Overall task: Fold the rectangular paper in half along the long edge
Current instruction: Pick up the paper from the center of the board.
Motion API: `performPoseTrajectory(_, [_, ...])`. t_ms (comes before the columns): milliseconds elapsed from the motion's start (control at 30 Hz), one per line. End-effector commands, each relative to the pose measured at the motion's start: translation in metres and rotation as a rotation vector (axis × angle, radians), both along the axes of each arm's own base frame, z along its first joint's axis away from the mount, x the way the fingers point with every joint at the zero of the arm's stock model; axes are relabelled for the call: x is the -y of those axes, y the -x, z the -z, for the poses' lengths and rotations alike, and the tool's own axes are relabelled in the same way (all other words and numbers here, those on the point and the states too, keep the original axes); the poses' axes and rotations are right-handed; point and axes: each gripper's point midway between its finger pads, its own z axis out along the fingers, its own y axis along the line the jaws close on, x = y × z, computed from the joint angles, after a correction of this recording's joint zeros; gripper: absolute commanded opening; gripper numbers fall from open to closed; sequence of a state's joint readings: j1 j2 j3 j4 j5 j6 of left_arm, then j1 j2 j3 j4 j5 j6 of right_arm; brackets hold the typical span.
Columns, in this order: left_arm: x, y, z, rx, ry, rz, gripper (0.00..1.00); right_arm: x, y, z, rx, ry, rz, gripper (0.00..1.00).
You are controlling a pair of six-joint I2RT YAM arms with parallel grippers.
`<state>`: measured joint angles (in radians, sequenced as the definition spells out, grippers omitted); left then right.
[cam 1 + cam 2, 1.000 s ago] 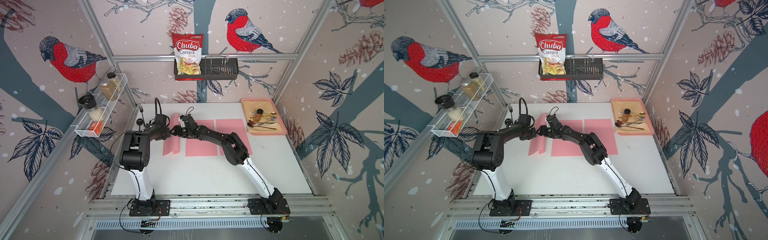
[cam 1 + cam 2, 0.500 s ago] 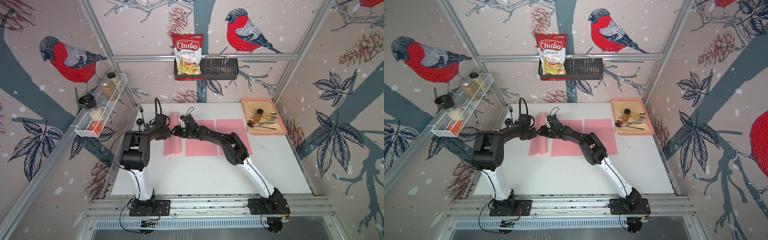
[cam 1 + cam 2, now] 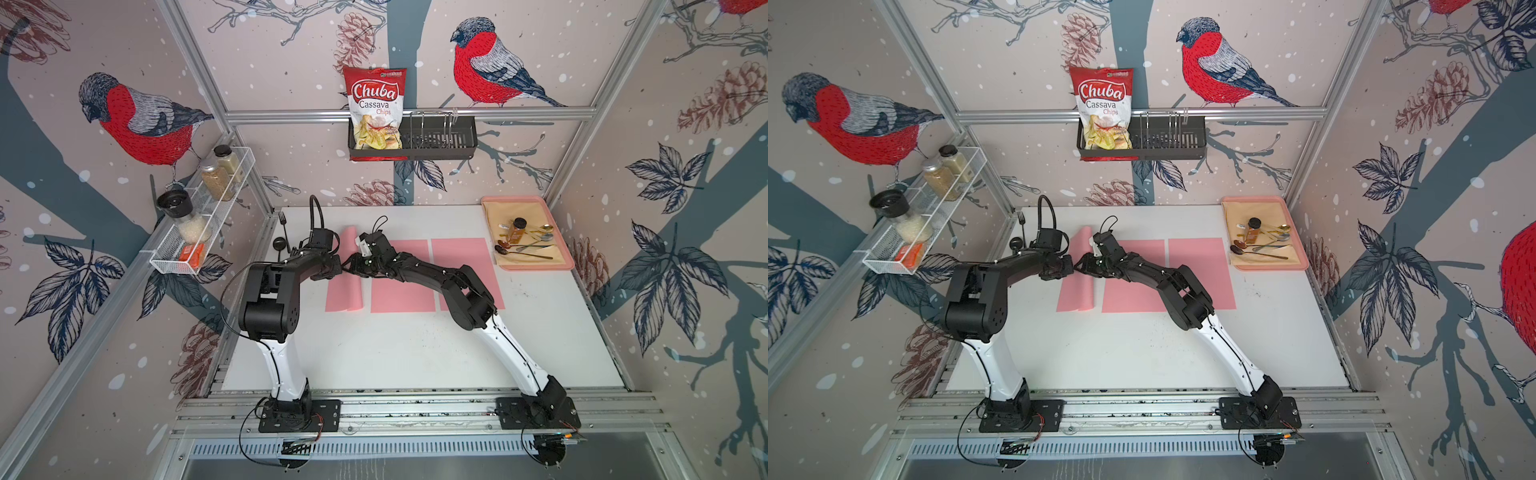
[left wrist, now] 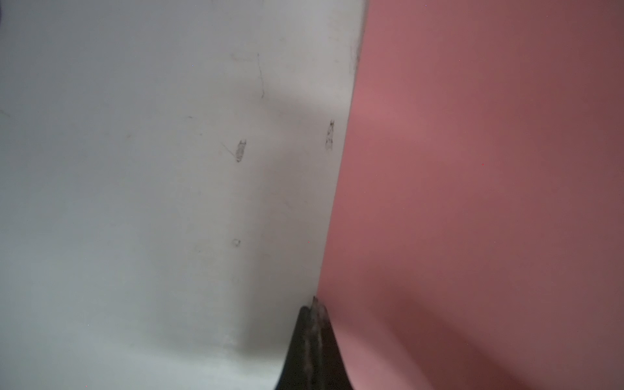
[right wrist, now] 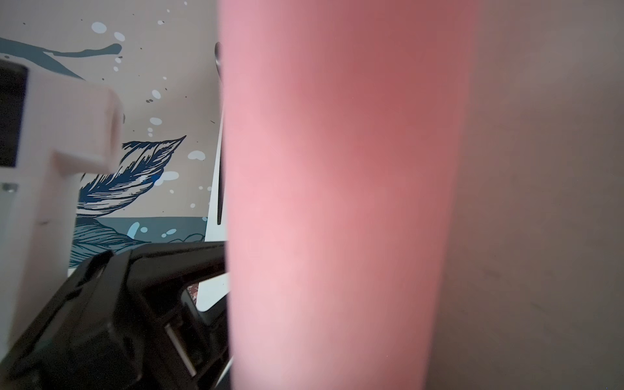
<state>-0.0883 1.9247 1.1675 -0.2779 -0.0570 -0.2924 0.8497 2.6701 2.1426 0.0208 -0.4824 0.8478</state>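
The leftmost pink paper [image 3: 343, 291] [image 3: 1073, 291] lies on the white table [image 3: 395, 353], curled over lengthwise into a loose roll with its bulge on the right. My left gripper [image 3: 337, 266] [image 3: 1070, 268] [image 4: 314, 304] is shut at the paper's left edge, and the sheet [image 4: 472, 202] starts right at its tips. From the right, my right gripper [image 3: 351, 266] [image 3: 1081, 266] reaches against the bulge, nearly touching the left one. The curved paper [image 5: 337, 202] fills the middle of the right wrist view.
Two more flat pink sheets [image 3: 403, 274] [image 3: 465, 257] lie just right of the curled one, under the right arm. A pink tray [image 3: 561, 232] with cutlery and a jar sits at the back right. A fork [image 3: 282, 220] lies at the back left edge.
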Motion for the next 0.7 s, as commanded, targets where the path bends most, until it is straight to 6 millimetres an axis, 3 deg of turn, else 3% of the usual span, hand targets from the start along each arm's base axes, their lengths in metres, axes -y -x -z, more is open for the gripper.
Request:
performPoseTrajectory(0, [0.016,0.041,0.023,-0.182,0.086,0.025,0.0,0.005,0.006,0.009,-0.056,0.02,-0.006,0.38])
performPoseTrajectory(200, [0.017,0.038,0.019,-0.165,0.091,0.029,0.0,0.008,0.004,-0.002,-0.067,-0.032,-0.008,0.36])
performPoseTrajectory(367, [0.024,0.03,0.002,-0.088,0.133,0.046,0.0,0.011,0.001,-0.015,-0.067,-0.079,-0.013,0.3])
performPoseTrajectory(667, [0.031,0.02,-0.023,0.01,0.176,0.062,0.0,0.018,0.003,-0.055,-0.063,-0.205,-0.054,0.3])
